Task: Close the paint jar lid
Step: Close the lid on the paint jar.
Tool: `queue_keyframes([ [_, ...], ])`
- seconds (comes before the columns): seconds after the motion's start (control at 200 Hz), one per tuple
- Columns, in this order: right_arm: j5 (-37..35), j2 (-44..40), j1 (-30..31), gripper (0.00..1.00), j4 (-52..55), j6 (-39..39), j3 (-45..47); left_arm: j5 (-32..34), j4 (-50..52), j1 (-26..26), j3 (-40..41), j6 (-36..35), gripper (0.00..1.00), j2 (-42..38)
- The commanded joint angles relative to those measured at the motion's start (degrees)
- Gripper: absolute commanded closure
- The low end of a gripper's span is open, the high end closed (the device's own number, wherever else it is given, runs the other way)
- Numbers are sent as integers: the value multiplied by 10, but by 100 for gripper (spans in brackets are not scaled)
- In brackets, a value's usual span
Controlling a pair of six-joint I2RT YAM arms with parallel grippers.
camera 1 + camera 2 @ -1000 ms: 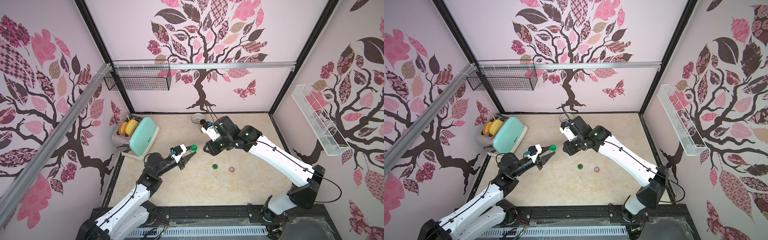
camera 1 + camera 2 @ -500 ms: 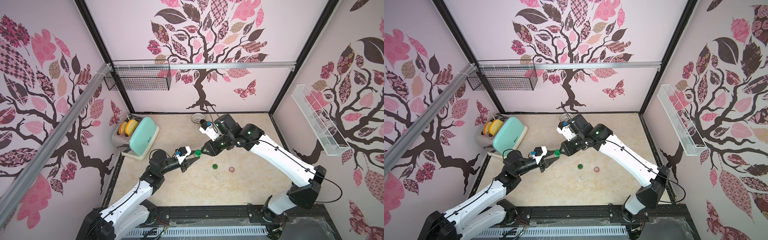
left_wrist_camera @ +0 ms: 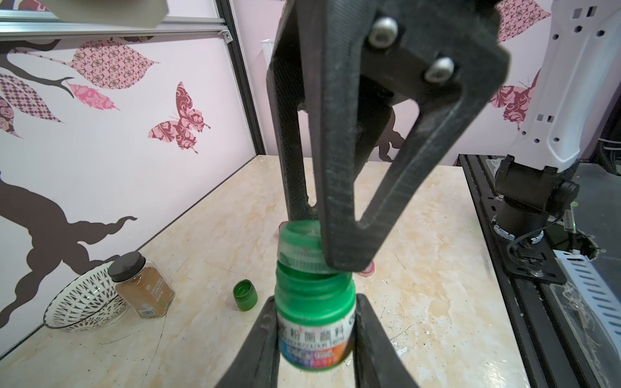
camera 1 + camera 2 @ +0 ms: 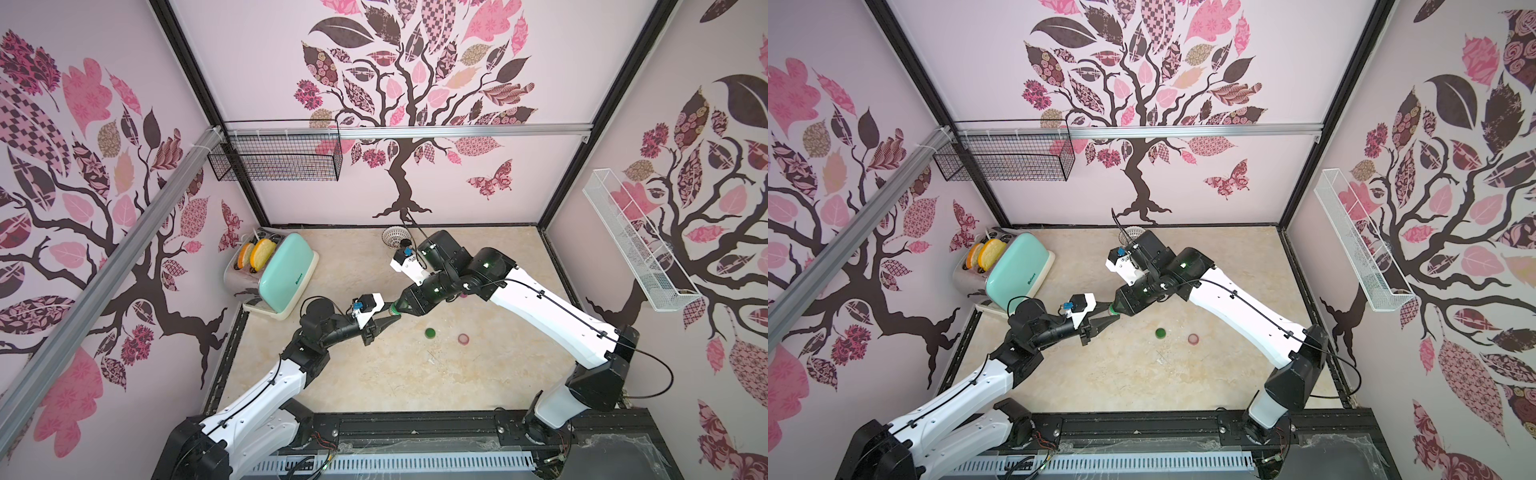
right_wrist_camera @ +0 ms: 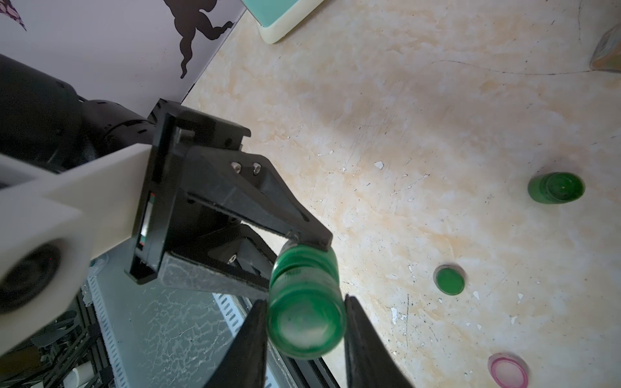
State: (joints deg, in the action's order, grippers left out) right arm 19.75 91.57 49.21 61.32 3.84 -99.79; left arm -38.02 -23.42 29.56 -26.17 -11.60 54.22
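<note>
While left pincer (image 3: 316, 304) clamps the paint jar (image 3: 314, 331), right pincer (image 5: 304, 302) grips its lid (image 5: 305, 327) above open tabletop (image 4: 415, 374).

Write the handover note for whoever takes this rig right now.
Left gripper: shut on the paint jar, held above the table.
Right gripper: shut on the lid.
Done: lid sits on the jar's neck, tilted, threads showing below it.
Left: straighten the lid, screw it down.
Also on the table: a small open green jar, a loose green cap, a pink cap.
</note>
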Motion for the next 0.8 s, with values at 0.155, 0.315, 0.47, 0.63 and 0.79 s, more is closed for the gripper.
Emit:
queue_keyframes([
  [0.155,3,18,16,65,16,-9,-29,-7,-3,1,-17,-7,80,-2],
  [0.315,-2,25,24,64,27,-19,-36,-8,-1,1,-17,-7,80,-2],
  [0.47,-22,34,31,64,47,-35,-50,-7,1,1,-18,-9,80,-2],
  [0.63,-34,46,36,64,58,-30,-63,-7,7,1,-19,-12,80,-4],
  [0.79,-40,55,37,64,59,18,-63,3,7,1,-20,-17,80,-9],
])
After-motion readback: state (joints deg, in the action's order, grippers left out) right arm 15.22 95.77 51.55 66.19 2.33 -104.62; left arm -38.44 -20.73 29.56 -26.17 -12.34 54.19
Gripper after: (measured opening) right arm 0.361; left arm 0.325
